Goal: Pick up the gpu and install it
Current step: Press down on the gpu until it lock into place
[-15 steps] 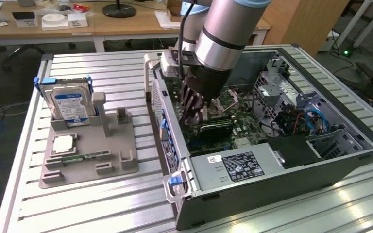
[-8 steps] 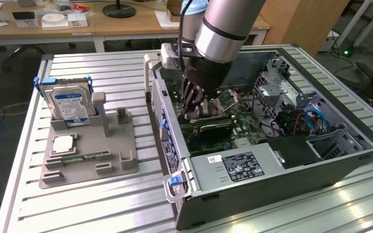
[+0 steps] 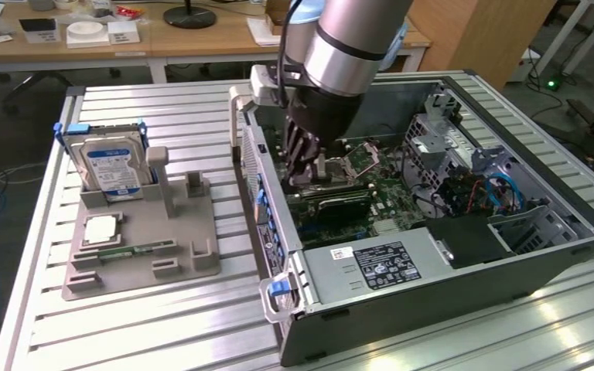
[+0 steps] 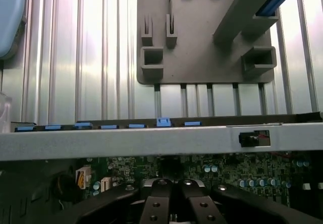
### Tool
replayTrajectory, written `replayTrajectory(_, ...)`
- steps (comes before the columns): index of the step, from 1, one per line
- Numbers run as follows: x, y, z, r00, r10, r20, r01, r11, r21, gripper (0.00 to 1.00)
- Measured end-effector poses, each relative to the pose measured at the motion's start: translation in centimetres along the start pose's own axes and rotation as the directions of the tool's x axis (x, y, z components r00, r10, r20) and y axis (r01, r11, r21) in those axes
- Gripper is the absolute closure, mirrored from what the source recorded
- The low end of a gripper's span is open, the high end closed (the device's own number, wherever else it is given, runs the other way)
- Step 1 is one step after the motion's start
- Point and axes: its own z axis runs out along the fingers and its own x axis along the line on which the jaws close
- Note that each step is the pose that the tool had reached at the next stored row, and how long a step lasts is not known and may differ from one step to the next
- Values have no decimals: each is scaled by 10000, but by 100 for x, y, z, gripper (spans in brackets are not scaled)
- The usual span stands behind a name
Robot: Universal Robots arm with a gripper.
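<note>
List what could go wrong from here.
1. The end effector, shut, sits low inside the case over the motherboard; a small drift might strike board parts.
2. The case's side rail runs close beside it and could catch the arm.

arm (image 3: 343, 35): silver-grey cylindrical link, polished metal band, black lower section | cable: black, along its side | gripper (image 4: 171, 204): black fingers (image 4: 154, 206), round screw heads, possibly a pale mount (image 3: 266, 85)

Grey holder tray (image 3: 132, 232); blue-white labelled hard drive (image 3: 111, 166); green motherboard (image 3: 374, 197); black computer case (image 3: 544, 193)
</note>
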Motion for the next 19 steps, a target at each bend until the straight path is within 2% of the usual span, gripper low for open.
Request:
replayTrajectory(7,2,20,18,10000,0,-4,0,10000,-2,89)
replayTrajectory(11,2,11,64,10000,-1,-2,1,10000,1,89)
replayTrajectory(13,1,-1,86,10000,1,3,-1,10000,-1,89)
replayTrajectory(16,-3,-63,85,10000,0,-1,0,10000,4,89)
replayTrajectory(18,-7,-92,79,10000,-3,1,3,10000,28,89)
replayTrajectory(19,-8,-92,79,10000,-4,3,4,10000,80,89)
